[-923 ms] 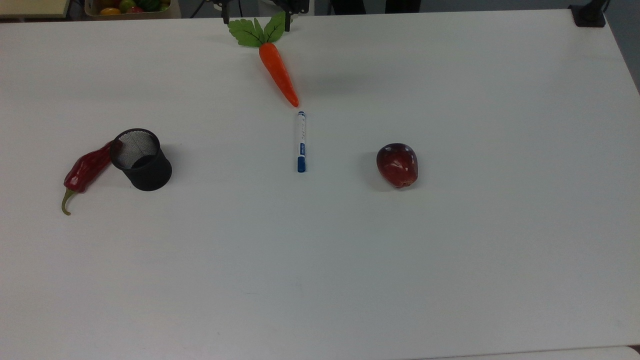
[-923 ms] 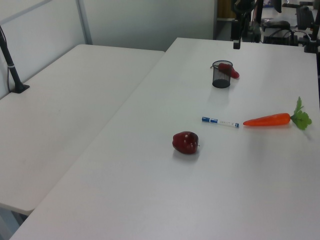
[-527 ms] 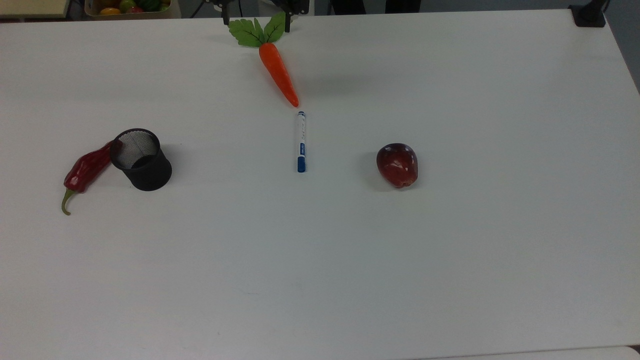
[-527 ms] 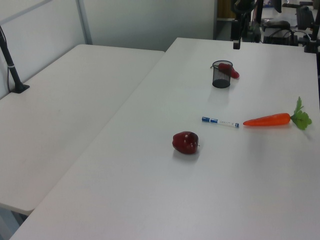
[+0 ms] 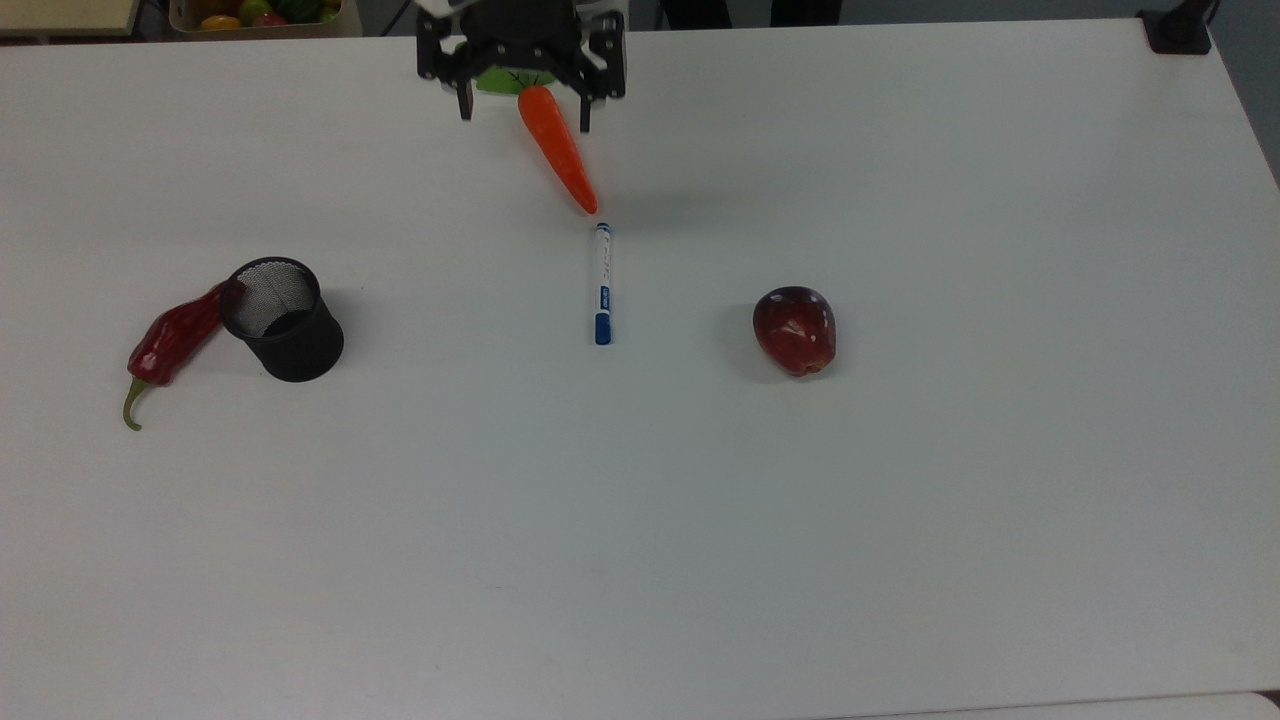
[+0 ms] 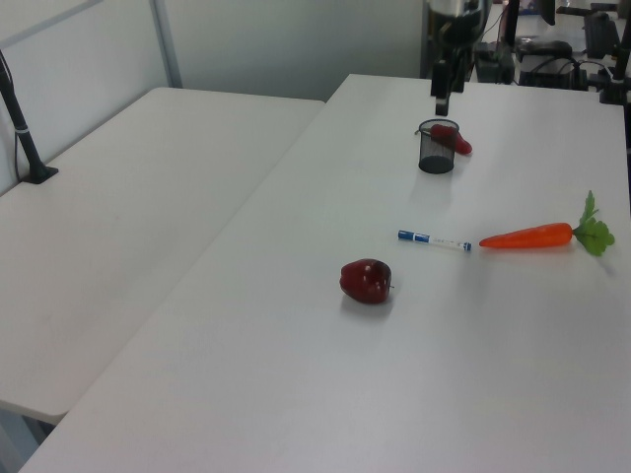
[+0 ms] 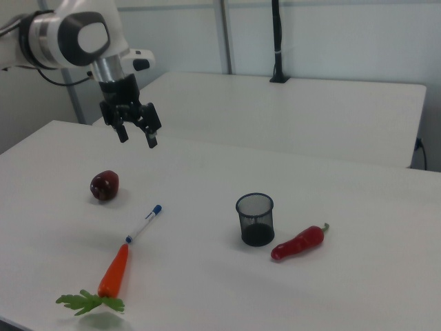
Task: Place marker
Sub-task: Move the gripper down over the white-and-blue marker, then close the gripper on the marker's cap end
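Observation:
The marker (image 5: pixel 602 283) lies flat near the table's middle, white with a blue cap, with nothing touching it. In the left view the marker (image 6: pixel 434 239) is just left of the carrot's tip, and in the right view the marker (image 7: pixel 143 224) lies between the apple and the carrot. My gripper (image 5: pixel 524 112) hangs open and empty in the air, covering the carrot's leaves in the top view. It floats well above the table in the right view, gripper (image 7: pixel 138 140), and above the mesh cup in the left view, gripper (image 6: pixel 443 99).
An orange carrot (image 5: pixel 558 150) points at the marker's end. A black mesh cup (image 5: pixel 283 318) stands at the top view's left with a red chili (image 5: pixel 175 340) lying beside it. A dark red apple (image 5: pixel 795 329) sits at the top view's right. A fruit basket (image 5: pixel 255 12) lies beyond the far edge.
My gripper has come in from the far edge over the carrot's leaves in the top view and shifted left in the left view. The objects on the table have not moved.

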Available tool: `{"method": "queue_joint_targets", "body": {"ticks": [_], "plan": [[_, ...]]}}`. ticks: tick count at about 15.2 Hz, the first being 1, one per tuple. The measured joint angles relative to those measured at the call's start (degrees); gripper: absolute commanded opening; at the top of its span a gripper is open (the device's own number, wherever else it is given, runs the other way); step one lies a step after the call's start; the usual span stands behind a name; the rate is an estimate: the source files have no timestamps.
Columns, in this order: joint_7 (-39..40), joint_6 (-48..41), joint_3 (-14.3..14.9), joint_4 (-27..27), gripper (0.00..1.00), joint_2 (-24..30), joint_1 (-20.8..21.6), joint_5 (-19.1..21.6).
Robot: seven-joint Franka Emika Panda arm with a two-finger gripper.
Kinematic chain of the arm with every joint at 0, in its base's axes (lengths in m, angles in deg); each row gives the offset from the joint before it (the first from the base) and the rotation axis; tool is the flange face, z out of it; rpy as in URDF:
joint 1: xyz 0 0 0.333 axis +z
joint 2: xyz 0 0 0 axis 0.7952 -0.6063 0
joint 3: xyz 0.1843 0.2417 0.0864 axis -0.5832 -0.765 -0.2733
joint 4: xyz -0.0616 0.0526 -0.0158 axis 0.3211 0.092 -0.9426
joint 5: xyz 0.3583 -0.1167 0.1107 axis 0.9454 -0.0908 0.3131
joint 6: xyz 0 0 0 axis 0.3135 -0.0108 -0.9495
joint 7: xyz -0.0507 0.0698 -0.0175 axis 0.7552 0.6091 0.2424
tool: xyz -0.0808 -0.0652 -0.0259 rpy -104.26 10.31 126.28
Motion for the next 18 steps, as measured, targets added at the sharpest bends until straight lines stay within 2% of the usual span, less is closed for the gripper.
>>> {"method": "queue_joint_targets", "body": {"ticks": [10,14,15,18], "plan": [[-2.48,9.93,-0.47,-1.38,1.0,-12.44,1.8,-0.07],[-2.41,10.33,-0.5,-1.74,1.0,-16.41,3.87,-2.27],[-2.4,11.55,-0.5,-2.26,0.98,-17.12,4.19,-2.42],[-2.4,16.07,-0.51,-4.54,0.75,-18.51,4.62,-2.58]]}}
